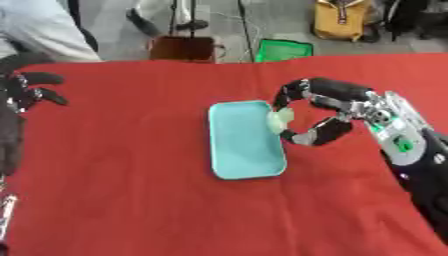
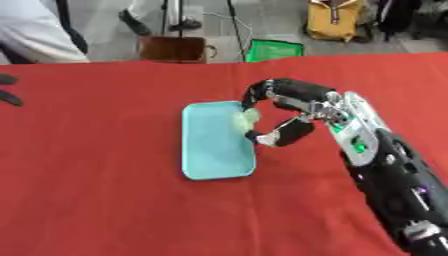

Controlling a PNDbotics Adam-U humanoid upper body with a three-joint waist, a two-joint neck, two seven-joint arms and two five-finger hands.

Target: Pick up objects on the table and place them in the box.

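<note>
Pale green object (image 1: 281, 120) was pinched between right hand's (image 1: 350, 107) curled fingers and thumb, over teal tray's (image 1: 245, 150) right edge. Left hand (image 1: 22, 92) idle, fingers relaxed.

Beyond the red tablecloth (image 1: 131, 210): yellow bag (image 1: 339, 20), green crate (image 1: 284, 50), perhaps a brown box (image 1: 182, 48).

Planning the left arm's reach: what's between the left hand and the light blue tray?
Only bare red tablecloth lies between the left hand and the light blue rectangular tray, seen in the left eye view.
</note>
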